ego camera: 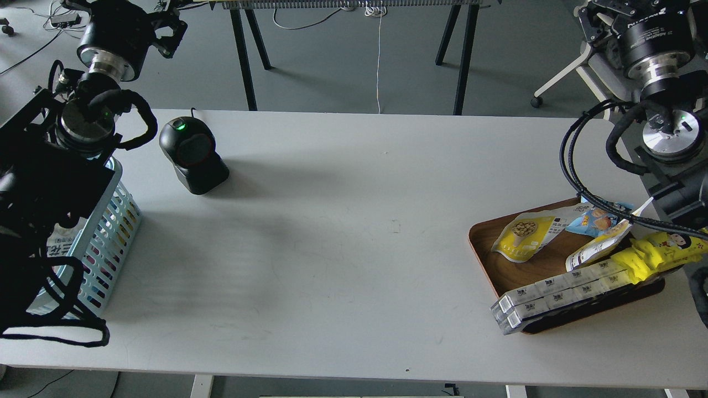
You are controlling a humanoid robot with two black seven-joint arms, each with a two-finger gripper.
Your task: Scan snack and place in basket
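Two black seven-joint arms: left arm and right arm, each with silver metal joint rings and looped black corrugated cables; white lettering marks the right arm's round housing.

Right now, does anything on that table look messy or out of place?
Yes, the wooden tray at the right is overloaded. A long grey-white pack sticks out past its front edge over the table, and a long yellow pack overhangs its right side. The yellow-and-white snack pouch lies flat inside.

lab | grey floor, loose cables, trestle legs
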